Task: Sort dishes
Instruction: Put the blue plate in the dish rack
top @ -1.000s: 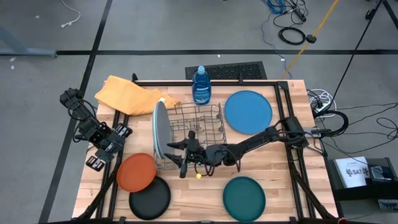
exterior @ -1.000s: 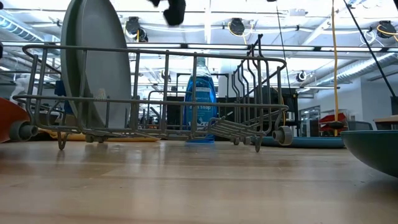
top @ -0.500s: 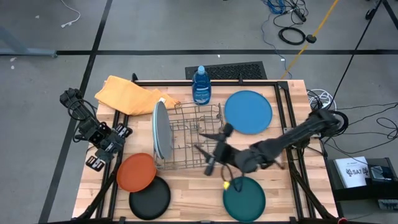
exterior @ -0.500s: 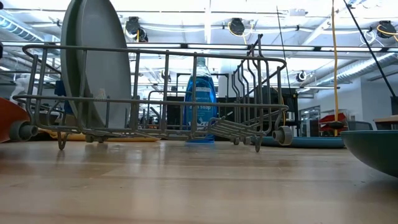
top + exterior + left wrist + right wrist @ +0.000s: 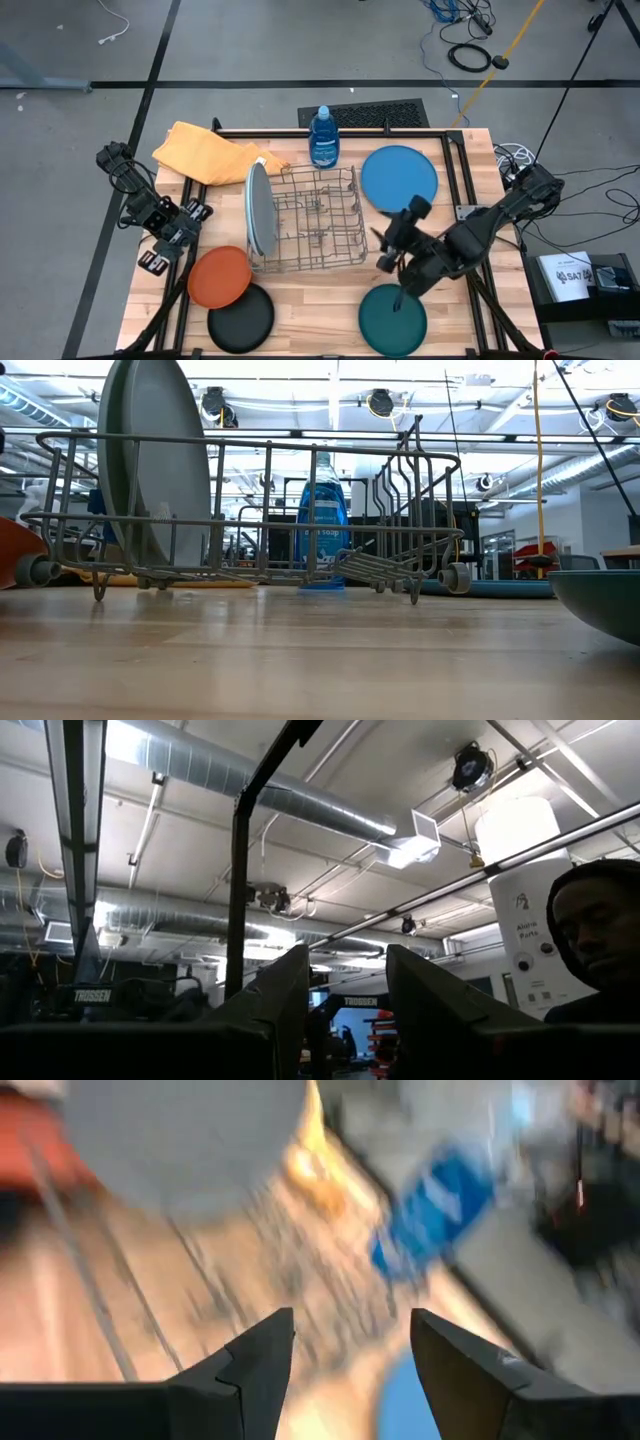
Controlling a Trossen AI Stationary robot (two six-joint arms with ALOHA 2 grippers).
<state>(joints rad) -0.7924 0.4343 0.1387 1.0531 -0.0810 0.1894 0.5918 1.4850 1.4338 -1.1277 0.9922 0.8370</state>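
I see the wire rack (image 5: 305, 220) mid-table holding the grey plate (image 5: 259, 208) and light blue plate (image 5: 249, 210) upright at its left end. My right gripper (image 5: 395, 248) hovers empty, fingers apart, beside the rack; left gripper (image 5: 172, 243) parked over the table's left side, fingers apart.

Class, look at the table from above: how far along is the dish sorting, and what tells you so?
Done: two round flat plates, grey and light blue, stand upright at the wire rack's left end. In hand: nothing; the right tool hangs open and empty between rack and dark teal plate. Left: blue plate, orange plate, black plate and the teal one lie flat. The left tool waits over the table's left side.
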